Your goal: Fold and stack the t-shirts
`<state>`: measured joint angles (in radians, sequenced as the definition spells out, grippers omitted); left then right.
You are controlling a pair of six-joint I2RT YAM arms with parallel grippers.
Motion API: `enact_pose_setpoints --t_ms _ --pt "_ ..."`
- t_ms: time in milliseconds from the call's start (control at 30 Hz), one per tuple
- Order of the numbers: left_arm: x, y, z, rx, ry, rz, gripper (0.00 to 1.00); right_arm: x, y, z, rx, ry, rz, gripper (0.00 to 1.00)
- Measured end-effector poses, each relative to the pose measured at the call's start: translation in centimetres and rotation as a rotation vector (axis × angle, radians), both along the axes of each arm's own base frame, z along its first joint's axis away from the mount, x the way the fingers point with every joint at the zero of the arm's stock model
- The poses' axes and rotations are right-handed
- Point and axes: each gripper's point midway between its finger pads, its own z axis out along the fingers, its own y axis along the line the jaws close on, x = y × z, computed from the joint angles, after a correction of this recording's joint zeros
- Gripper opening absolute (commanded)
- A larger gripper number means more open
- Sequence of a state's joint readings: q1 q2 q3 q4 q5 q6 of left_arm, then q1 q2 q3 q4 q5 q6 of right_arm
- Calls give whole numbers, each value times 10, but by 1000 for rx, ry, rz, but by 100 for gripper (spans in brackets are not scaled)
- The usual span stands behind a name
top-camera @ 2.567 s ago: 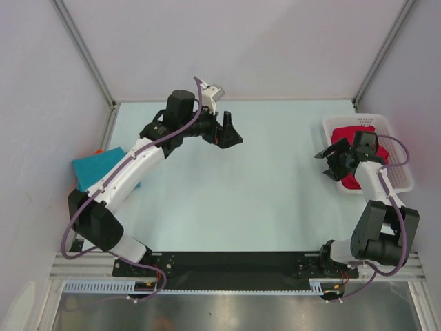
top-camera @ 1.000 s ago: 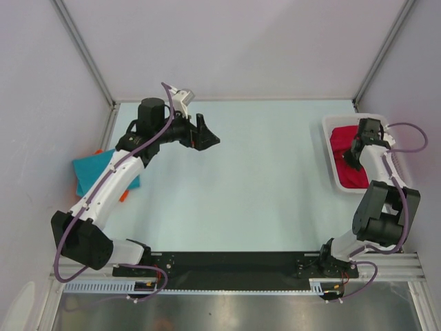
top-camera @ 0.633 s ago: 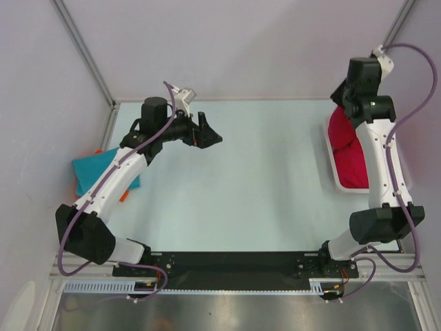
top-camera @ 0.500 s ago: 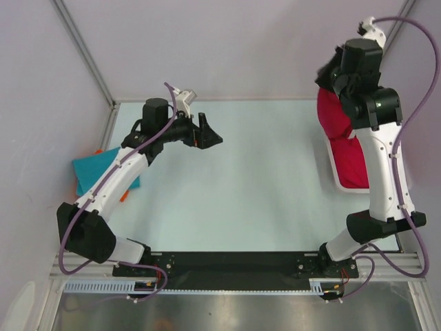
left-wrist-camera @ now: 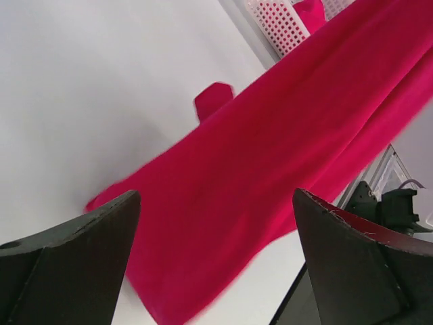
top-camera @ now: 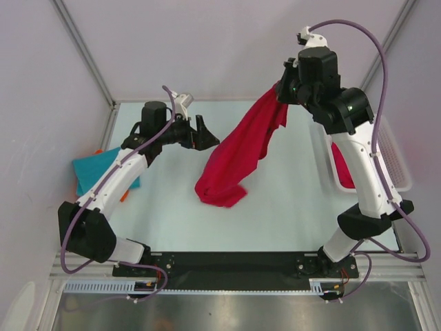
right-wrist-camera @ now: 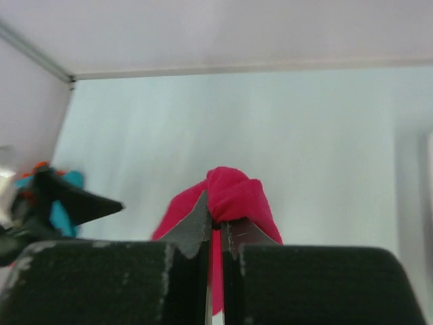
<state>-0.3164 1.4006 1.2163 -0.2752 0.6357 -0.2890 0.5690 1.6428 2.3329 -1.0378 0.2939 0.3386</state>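
Magenta t-shirt point(top-camera: 239, 147) hangs pinched in right pincer point(right-wrist-camera: 215, 222).

Magenta-pink t-shirt point(top-camera: 238, 155), teal t-shirt point(top-camera: 93, 171), orange t-shirt point(top-camera: 100, 151), white basket point(top-camera: 396, 157), pale blue table point(top-camera: 275, 207)

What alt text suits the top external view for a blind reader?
The raised right claw is shut on a magenta t-shirt hanging down over the table; the left claw stands open beside it. A teal t-shirt lies far left.

Magenta shirt point(top-camera: 238, 155) hangs unfolded, trailing mid-table — teal shirt point(top-camera: 93, 170) lies left.
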Motion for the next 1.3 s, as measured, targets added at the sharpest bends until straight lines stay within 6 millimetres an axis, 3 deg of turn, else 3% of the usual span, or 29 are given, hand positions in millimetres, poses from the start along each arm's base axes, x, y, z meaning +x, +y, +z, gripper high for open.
enact_pose_setpoints --t_ms 67,200,300,400,600,767,933,1133,1233,1300 --pt "1 1 0 -1 2 5 100 15 -25 -13 -18 30 -70 0" --pt "1 2 1 -8 4 7 100 44 -110 -11 -56 20 -325 0" --pt "2 3 1 -9 5 7 100 49 -174 13 -102 -48 -536 0" --pt "3 5 1 -9 5 12 100 34 -213 47 -155 -148 -700 0" --pt "4 7 2 -21 9 14 100 -22 -249 99 -181 -313 -900 0" --pt "4 6 4 -32 4 10 100 -64 -272 101 -191 -357 -1030 0" --pt "2 4 2 -39 12 -1 100 -47 -284 72 -207 -284 -1074 0" --pt "-1 7 -4 -37 30 1 100 4 -294 -9 -308 -55 -1057 0" --pt "-1 11 -3 -39 27 12 100 10 -294 -8 -320 -41 -1052 0" --pt "0 14 -1 -40 22 19 100 8 -293 12 -295 -87 -1057 0"
